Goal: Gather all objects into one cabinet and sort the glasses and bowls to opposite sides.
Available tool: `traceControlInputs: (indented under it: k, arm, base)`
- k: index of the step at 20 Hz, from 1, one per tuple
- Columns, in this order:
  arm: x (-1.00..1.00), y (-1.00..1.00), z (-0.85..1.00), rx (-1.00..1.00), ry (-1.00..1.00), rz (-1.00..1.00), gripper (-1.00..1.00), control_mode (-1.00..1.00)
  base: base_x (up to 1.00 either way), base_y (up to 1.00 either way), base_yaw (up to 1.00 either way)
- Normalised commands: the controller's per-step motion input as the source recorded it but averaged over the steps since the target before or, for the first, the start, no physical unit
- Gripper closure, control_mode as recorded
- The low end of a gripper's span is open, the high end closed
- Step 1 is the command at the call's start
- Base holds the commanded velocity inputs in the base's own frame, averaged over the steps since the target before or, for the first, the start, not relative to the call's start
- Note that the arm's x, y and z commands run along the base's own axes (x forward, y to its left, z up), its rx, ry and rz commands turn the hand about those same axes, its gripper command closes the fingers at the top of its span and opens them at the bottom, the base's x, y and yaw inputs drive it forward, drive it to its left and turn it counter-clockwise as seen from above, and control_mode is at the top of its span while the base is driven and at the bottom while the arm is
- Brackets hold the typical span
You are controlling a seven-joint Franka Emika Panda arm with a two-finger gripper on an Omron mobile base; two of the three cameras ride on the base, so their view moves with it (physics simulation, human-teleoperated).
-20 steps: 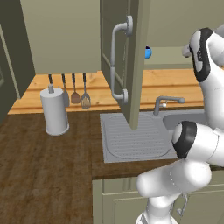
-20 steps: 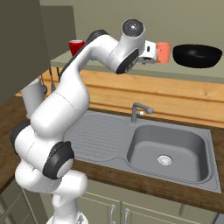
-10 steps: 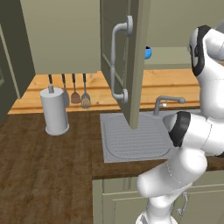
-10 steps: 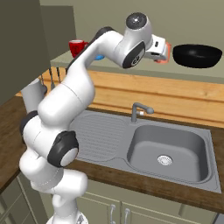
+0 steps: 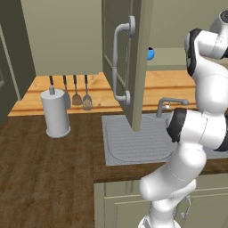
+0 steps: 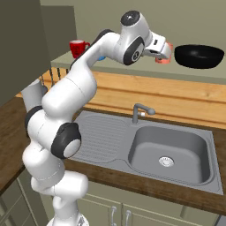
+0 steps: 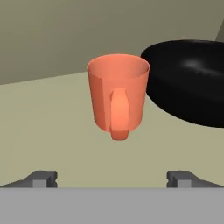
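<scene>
In the hand view the small orange-red cup (image 7: 118,95) stands upright on the cabinet shelf (image 7: 48,118), handle toward me, just ahead of my gripper (image 7: 112,178). The gripper is open, its fingertips (image 7: 43,178) wide apart with nothing between them. The wide black bowl (image 7: 192,78) lies close on the cup's right. From the right base view my gripper (image 6: 162,48) hangs at the shelf, mostly covering the orange-red cup (image 6: 165,60), with the black bowl (image 6: 199,55) beside it. The glossy red cup (image 6: 78,47) stands at the shelf's left end. The blue bowl (image 5: 151,54) peeks out behind the door.
The olive-beige cabinet door (image 5: 136,67) hangs open with its grey tubular handle (image 5: 118,62) facing left. Below are the sink (image 6: 170,150), its faucet (image 6: 140,112) and a ribbed draining board (image 5: 133,142). A paper towel roll (image 5: 55,113) and hanging utensils (image 5: 75,95) stand at the left.
My arm's upper joints have swung up and to the right. The hand has stayed near the orange-red cup beside the black bowl.
</scene>
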Motion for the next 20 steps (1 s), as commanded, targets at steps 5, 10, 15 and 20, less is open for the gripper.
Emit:
traceControlInputs:
  k: [5, 10, 15, 20]
  arm:
    - [0.19, -0.17, 0.0, 0.0, 0.0, -0.13, -1.0, -1.0]
    - [0.05, -0.19, -0.03, 0.0, 0.0, -0.08, -1.0, -1.0]
    - [0.19, -0.13, -0.02, 0.0, 0.0, -0.02, -1.0, -1.0]
    - [0.3, 0.0, 0.0, 0.0, 0.0, 0.0, -1.0, -1.0]
  base:
    - [0.0, 0.0, 0.0]
    - [0.0, 0.0, 0.0]
    - [0.0, 0.0, 0.0]
    - [0.0, 0.0, 0.0]
